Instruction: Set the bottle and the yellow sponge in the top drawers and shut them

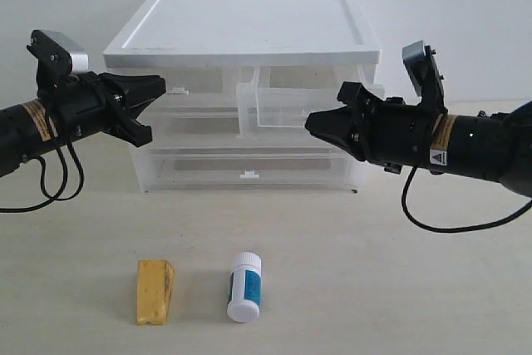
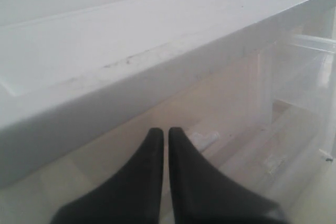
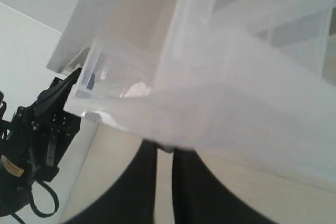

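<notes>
The yellow sponge point(image 1: 155, 291) and the white bottle point(image 1: 244, 287) with a blue-teal label lie side by side on the table in front of the cabinet point(image 1: 249, 27). The right top drawer point(image 1: 307, 97) point(image 3: 236, 103) is pulled partway out. My right gripper point(image 1: 309, 122) point(image 3: 164, 150) is shut on that drawer's small white tab handle. The left top drawer point(image 1: 199, 81) is pushed in. My left gripper point(image 1: 158, 87) point(image 2: 161, 130) is shut and holds nothing. It hovers just short of that drawer's handle tab point(image 2: 205, 139).
Two full-width translucent drawers point(image 1: 249, 168) sit pushed in below the top pair. The cabinet's white top overhangs my left gripper point(image 2: 105, 77). Both arms trail black cables over the table point(image 1: 449, 226). The left arm point(image 3: 37, 129) shows in the right wrist view.
</notes>
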`<state>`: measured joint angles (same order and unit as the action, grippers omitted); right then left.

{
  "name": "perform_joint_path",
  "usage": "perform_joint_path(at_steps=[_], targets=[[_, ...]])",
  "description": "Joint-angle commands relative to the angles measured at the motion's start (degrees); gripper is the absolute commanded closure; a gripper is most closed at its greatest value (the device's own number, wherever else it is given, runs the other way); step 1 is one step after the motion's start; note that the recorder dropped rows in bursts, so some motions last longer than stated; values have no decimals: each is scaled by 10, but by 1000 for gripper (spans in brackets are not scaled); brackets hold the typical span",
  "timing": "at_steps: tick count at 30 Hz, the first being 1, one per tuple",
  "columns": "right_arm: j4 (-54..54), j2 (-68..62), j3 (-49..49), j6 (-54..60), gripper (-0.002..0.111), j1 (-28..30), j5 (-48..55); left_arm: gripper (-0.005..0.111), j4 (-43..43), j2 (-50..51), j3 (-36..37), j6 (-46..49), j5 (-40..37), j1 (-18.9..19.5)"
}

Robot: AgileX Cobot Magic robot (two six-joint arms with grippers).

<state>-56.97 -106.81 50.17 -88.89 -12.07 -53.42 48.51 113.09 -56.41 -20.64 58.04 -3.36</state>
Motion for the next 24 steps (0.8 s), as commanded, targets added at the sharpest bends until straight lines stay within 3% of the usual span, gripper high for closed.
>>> perform_joint_path(at_steps=[1,15,24], targets=[[-23,6,-22,11,108,2,-25,103,-11,1,-3,-4,4,-3],[-86,77,-77,10,108,2,-18,103,-11,1,-3,-4,4,-3],[-67,84,-100,50,108,2,-13,103,-8,1,-3,-4,-2,-3]])
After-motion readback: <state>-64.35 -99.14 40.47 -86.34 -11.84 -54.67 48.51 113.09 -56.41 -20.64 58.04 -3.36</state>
